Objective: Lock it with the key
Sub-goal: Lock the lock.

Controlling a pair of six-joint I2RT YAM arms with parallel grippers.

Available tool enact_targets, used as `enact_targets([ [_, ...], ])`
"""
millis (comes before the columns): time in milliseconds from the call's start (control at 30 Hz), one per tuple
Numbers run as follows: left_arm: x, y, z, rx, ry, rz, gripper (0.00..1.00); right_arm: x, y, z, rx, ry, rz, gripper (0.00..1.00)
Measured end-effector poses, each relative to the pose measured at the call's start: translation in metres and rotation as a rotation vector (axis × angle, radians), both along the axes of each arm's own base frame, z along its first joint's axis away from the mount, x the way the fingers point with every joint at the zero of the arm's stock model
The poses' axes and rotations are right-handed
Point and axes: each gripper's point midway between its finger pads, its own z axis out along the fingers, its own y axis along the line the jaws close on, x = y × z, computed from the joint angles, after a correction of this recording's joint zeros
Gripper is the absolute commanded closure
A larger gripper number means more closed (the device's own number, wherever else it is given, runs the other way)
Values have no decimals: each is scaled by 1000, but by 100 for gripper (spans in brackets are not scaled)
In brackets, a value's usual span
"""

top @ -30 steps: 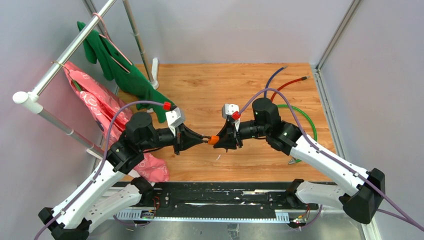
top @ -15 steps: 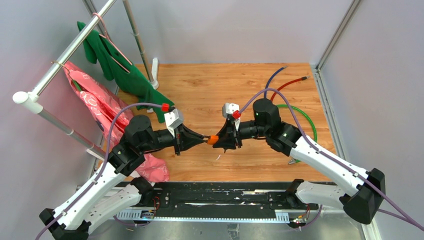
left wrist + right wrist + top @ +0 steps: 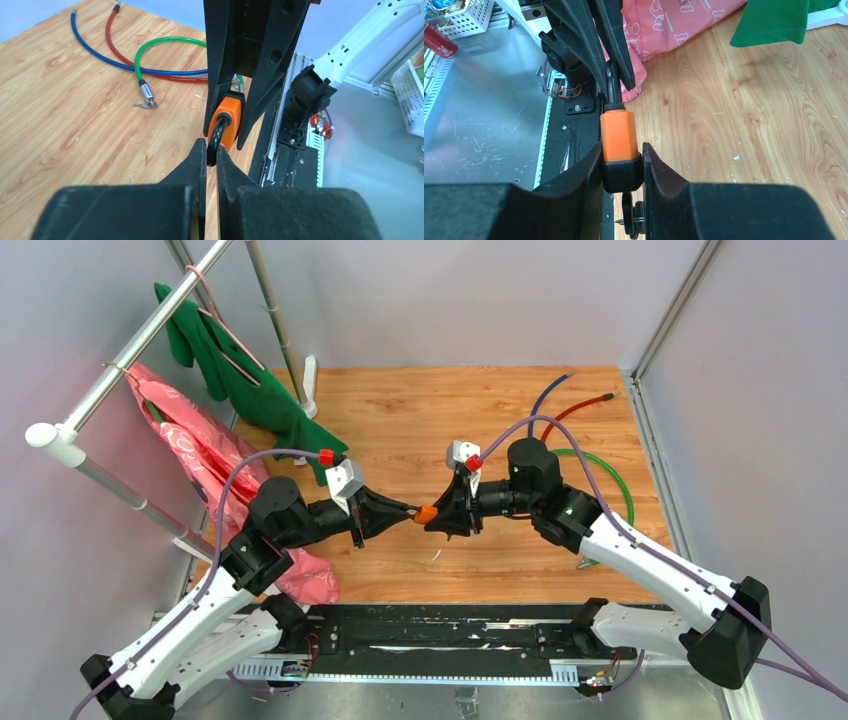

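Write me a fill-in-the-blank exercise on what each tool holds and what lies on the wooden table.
1. The right tool is shut on the body of the ____ rectangular padlock.
2. The left tool pinches that padlock's ____ metal shackle.
3. Beside the blue cable and the red cable on the wooden table lies a ____ one.
Missing words: orange; black; green.

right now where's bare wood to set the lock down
Far centre wood, between the green garment and the cables, is bare. The near strip below the padlock, before the black rail, is almost bare. Crowded: cables on the right, pink bag on the left.
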Motion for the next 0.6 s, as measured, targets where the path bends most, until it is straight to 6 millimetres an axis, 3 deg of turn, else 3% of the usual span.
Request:
enact_targets([
  [233,2,-5,2,-22,-48,1,100,3,0,-4,-10,7,-14,100],
  [600,1,-7,-19,-4,-62,-11,100,5,-4,-19,-46,9,-76,100],
])
